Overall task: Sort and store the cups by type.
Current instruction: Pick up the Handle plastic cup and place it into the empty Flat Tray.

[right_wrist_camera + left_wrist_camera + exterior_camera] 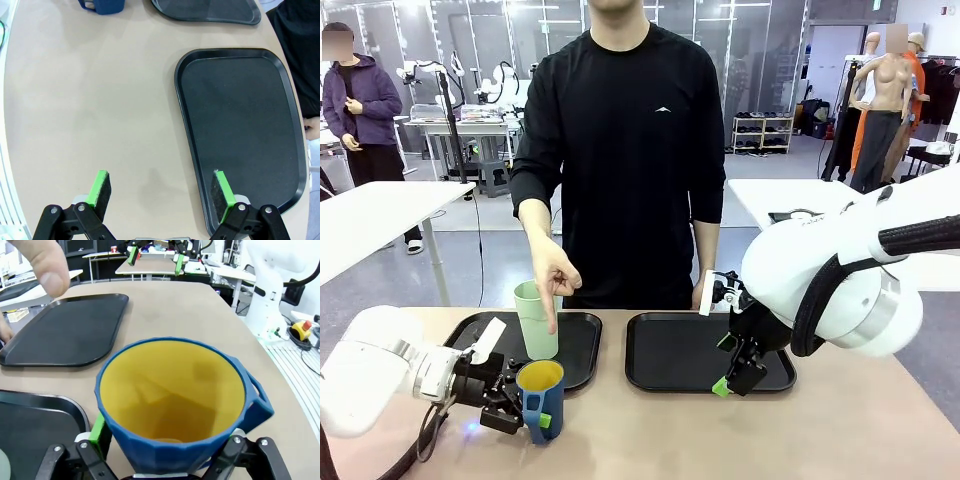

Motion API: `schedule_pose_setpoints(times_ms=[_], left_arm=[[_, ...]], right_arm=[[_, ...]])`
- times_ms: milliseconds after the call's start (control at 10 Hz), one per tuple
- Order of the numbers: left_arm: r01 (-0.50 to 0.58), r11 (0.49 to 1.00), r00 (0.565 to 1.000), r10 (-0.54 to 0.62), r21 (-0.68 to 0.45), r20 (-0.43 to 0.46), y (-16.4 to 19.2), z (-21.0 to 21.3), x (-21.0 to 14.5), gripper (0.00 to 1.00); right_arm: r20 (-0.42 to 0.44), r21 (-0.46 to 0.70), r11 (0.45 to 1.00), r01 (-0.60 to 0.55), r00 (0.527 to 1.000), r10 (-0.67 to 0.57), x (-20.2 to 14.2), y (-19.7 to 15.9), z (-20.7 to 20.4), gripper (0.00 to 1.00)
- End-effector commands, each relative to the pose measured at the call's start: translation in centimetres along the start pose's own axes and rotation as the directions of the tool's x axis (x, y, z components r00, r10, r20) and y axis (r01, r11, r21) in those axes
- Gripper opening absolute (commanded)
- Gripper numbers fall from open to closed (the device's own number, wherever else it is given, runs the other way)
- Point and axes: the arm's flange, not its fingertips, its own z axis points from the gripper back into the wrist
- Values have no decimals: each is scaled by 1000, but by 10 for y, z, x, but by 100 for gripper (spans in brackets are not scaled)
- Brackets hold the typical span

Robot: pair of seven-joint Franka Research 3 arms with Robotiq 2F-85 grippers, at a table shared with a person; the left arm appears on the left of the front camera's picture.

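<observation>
The dark blue handled mug (542, 392) with a yellow-orange inside sits just in front of the left black tray (582, 345). My left gripper (527, 410) is shut on it. In the left wrist view the mug (172, 400) stands upright between my fingers, its handle to the right. On the left tray stands the pale mint-green tumbler (536, 322), with the person's hand (555, 280) pointing down in the air by it. Over the front edge of the right black tray (670, 350) my right gripper (738, 376) hangs open, holding nothing. The right wrist view has the mug (102, 6) far off.
The right tray (240, 130) lies bare under my right gripper (162, 192), with bare tabletop beside it. The person's fingers (47, 265) hang above the left tray. The person stands close at the far edge.
</observation>
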Motion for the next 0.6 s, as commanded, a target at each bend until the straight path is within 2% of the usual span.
schedule_pose_setpoints(times_ms=[0,300,500], left_arm=[[38,999,998,-38,-10,40,4,-7,-6,81],[42,999,998,-41,-28,46,3,-7,-5,49],[45,998,999,-44,-38,26,-2,-9,2,36]], right_arm=[[-3,-13,1000,7,1000,-8,-1,1,-2,100],[-3,-13,1000,7,1000,-8,-1,1,-2,100],[-3,-13,1000,7,1000,-8,-1,1,-2,100]])
